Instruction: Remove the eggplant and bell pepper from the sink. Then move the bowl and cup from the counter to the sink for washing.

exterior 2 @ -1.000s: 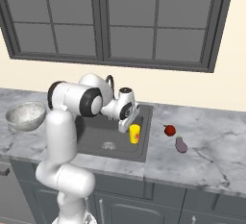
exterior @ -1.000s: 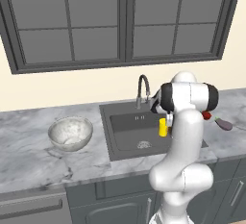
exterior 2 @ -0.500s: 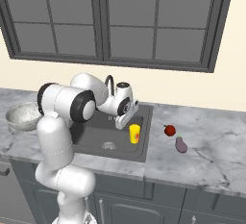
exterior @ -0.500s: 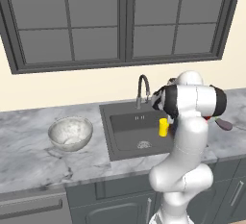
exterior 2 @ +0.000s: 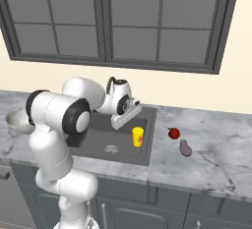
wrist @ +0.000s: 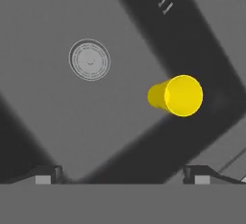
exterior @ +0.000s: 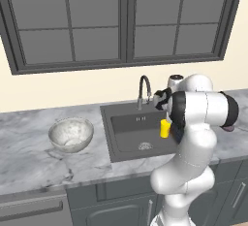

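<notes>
The yellow cup (exterior: 165, 128) (exterior 2: 138, 136) (wrist: 178, 95) stands upright in the right part of the dark sink (exterior: 128, 140) (exterior 2: 96, 133) (wrist: 72, 117). My gripper (exterior 2: 129, 120) (wrist: 124, 174) hangs open above the basin, to the left of the cup and clear of it, with nothing between its fingers. On the counter (exterior 2: 216, 159) to the right of the sink lie the red bell pepper (exterior 2: 173, 133) and the purple eggplant (exterior 2: 185, 148). The marbled bowl (exterior: 71, 134) sits on the counter left of the sink, and my arm partly hides the bowl (exterior 2: 15, 120) in the right base view.
A gooseneck faucet (exterior: 143, 90) rises at the back rim of the sink. The round whitish drain (exterior: 144, 146) (wrist: 89, 59) lies in the basin floor. A dark-framed window and a wall run behind the counter.
My arm's upper links have swung round while the open hand stays over the sink. The cup, bowl, pepper and eggplant have not moved.
</notes>
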